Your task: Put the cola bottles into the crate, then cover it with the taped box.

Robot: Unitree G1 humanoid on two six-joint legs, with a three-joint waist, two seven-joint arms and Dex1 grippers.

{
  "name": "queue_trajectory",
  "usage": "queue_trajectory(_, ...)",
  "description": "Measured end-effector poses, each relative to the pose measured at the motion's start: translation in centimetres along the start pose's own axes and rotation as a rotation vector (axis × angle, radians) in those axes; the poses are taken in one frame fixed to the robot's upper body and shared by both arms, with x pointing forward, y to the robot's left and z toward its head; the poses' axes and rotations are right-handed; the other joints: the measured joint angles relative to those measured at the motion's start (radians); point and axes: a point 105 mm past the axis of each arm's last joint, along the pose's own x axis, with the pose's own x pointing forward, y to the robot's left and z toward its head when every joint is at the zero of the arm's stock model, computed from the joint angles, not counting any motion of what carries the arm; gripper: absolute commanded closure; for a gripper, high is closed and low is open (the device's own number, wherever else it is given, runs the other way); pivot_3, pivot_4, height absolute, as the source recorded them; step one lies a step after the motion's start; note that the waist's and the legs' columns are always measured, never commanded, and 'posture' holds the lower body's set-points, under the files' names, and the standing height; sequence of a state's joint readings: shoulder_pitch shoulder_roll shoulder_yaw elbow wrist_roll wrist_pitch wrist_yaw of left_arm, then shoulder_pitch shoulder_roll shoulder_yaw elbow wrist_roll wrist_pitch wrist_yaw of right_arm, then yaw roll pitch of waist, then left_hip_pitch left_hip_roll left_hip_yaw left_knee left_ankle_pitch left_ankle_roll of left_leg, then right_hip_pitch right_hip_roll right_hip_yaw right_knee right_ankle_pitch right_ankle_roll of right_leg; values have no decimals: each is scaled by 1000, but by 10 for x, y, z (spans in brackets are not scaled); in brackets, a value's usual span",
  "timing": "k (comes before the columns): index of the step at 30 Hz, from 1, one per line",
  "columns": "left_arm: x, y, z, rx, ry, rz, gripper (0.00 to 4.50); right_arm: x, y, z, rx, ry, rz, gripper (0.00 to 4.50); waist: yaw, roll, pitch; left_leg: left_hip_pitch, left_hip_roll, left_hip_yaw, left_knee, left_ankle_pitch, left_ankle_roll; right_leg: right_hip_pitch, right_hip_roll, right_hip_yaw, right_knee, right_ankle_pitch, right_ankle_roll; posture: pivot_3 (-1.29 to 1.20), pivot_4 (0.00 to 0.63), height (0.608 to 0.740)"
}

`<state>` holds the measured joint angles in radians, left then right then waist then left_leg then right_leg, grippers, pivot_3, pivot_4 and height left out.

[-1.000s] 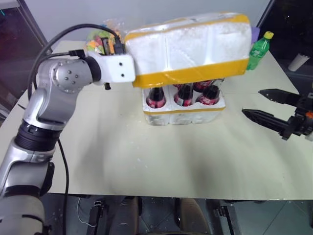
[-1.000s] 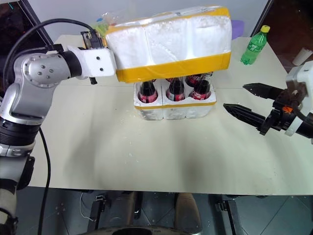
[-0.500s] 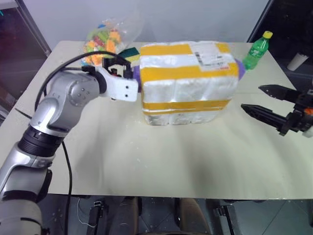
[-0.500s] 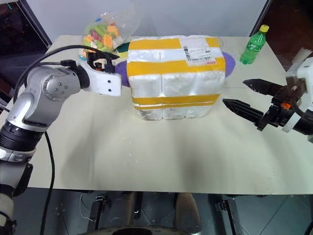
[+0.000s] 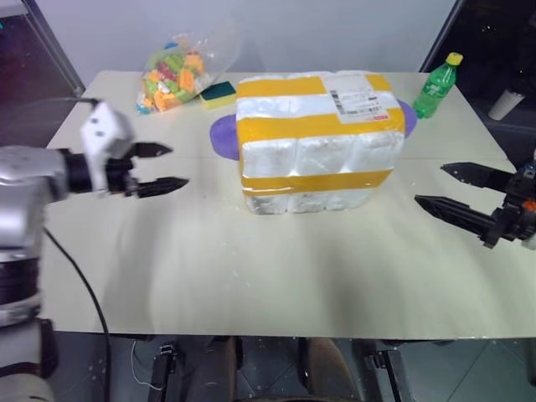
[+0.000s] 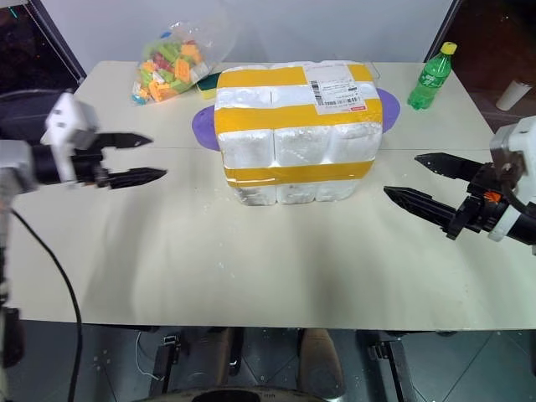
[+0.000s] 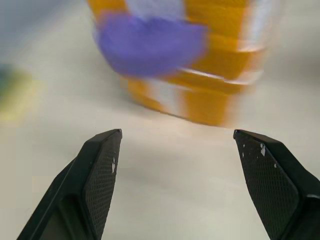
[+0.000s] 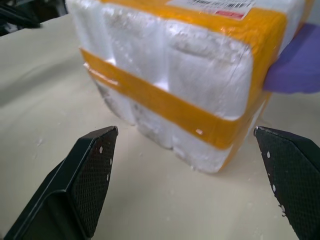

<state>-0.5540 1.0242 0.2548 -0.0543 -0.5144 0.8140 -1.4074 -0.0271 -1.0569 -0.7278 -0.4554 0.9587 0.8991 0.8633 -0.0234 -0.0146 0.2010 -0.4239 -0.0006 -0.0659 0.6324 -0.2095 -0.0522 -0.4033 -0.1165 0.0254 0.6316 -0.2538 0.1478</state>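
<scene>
The taped box [image 6: 297, 130] sits mouth down over the crate [image 6: 293, 191] in the middle of the table [image 6: 276, 268], shipping label [image 6: 335, 86] on top. Only the crate's lower white wall shows under the box's bottom yellow band, and the two seams look flush, so I judge the cover seated. No cola bottles can be seen; I take them to be closed up inside, which is the point of the arrangement.

Left gripper [image 5: 163, 167] hovers off the table at the box's left side, well apart from it, fingers spread and empty. In the left wrist view the box lies ahead between the two fingertips [image 7: 102, 160] with clear table in between. Nothing held.

Right gripper [image 6: 414, 180] hangs at the box's right side, also apart from it, jaws wide and empty, pointing in toward the box. The right wrist view looks at the box's near corner; tape bands intact.

Behind the box: purple plate [image 6: 203, 126] partly tucked behind it (edge also peeks out on the right), sponge [image 5: 217, 92], bag of coloured pieces [image 5: 172, 71], green bottle [image 6: 430, 77] at the far right. None touch the box's front.

My reading: task essentially finished; both arms flank the box only as standby.
</scene>
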Motion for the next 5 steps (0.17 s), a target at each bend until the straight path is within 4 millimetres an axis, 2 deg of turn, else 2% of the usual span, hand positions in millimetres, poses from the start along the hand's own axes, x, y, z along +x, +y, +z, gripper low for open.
queue_trajectory(2, -8, -10, 4, -23, -7, -92, 762, 0, -4, -2, -8, 20, 12, 0, 9, 1, 0, 2, 0, 0, 0, 0, 0, 2, 0, 0, 0, -1, -2, 0, 150, 739)
queue_trajectory(5, -4, -5, 0, -65, -11, -106, 762, 3, -8, -3, -12, 20, 27, 0, 15, 1, 0, 4, 0, 0, 0, 0, 0, 5, 0, 0, -2, -2, -3, 0, 150, 739)
